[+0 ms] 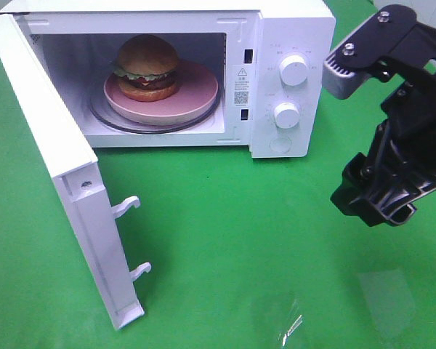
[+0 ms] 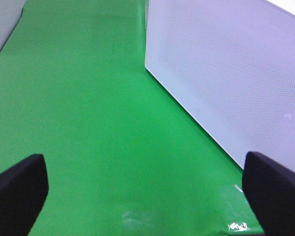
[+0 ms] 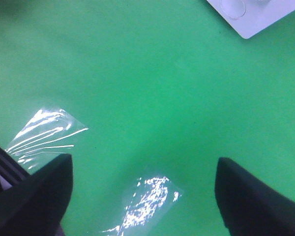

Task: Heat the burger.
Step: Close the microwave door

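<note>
One burger (image 1: pixel 147 67) is sitting on the pink plate (image 1: pixel 200 93) inside the microwave (image 1: pixel 294 22), whose door (image 1: pixel 54 156) is hanging wide open. I am seeing my right gripper (image 3: pixel 143 196) hovering over the green cloth (image 1: pixel 232 233), well off to the oven's knob side, its fingers spread and holding nothing. My left gripper (image 2: pixel 146 191) is gaping wide, also empty, beside a white dotted panel (image 2: pixel 226 73). The high camera is not catching it, and neither wrist camera is showing the burger. Patches of clear film (image 3: pixel 44 130) are glinting below the right fingers.
</note>
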Motion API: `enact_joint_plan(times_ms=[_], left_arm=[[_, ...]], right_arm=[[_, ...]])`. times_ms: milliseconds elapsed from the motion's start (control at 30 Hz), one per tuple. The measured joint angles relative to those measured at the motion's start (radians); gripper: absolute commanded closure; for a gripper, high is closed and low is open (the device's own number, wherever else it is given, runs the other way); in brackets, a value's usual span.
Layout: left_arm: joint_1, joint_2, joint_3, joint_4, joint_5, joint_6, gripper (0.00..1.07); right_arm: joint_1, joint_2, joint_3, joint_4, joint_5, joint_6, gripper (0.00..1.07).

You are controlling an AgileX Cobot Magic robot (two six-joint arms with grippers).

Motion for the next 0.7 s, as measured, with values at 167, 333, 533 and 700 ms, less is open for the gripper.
enact_joint_plan(times_ms=[167,333,533,700], left_arm=[[0.0,0.0,0.0,0.0,0.0,0.0,0.05],[0.0,0.0,0.0,0.0,0.0,0.0,0.05],[0.0,0.0,0.0,0.0,0.0,0.0,0.05],[0.0,0.0,0.0,0.0,0.0,0.0,0.05]], right_arm=[[0.0,-0.087,0.029,0.003,0.04,0.013,0.31],[-0.024,-0.144,0.072,0.012,0.055,0.032,0.31],[-0.131,-0.219,0.116,0.061,0.059,0.046,0.31],[-0.261,-0.35,0.12,0.109,0.073,0.048,0.31]])
